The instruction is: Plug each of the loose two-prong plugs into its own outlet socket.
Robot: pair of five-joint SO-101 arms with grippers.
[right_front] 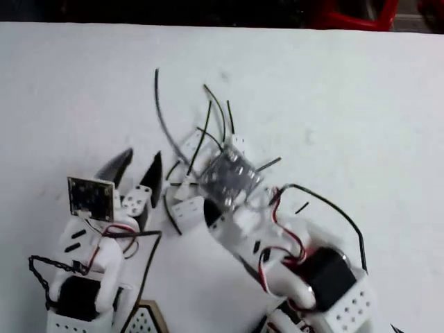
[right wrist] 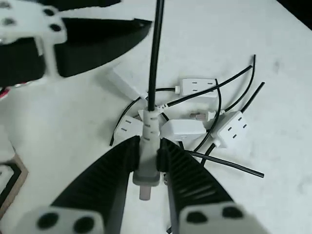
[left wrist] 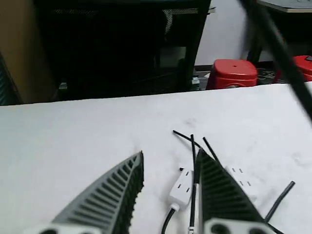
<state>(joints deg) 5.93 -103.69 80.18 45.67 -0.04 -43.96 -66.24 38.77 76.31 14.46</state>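
Plug (right wrist: 146,163) sits clamped in our R gripper (right wrist: 148,142), long axis along the fingers (right wrist: 190,180), cord end twd the sockets (right wrist: 197,87) just ahead; L gripper (left wrist: 170,155) hangs open nearby, so R is nearer

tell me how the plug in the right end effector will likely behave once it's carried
The plug looks small and plastic, so probably light. Its black cord stands nearly straight without sagging, so it seems fairly stiff. Pinched by the right end effector on its narrow body, it might pivot when pushed into a socket.
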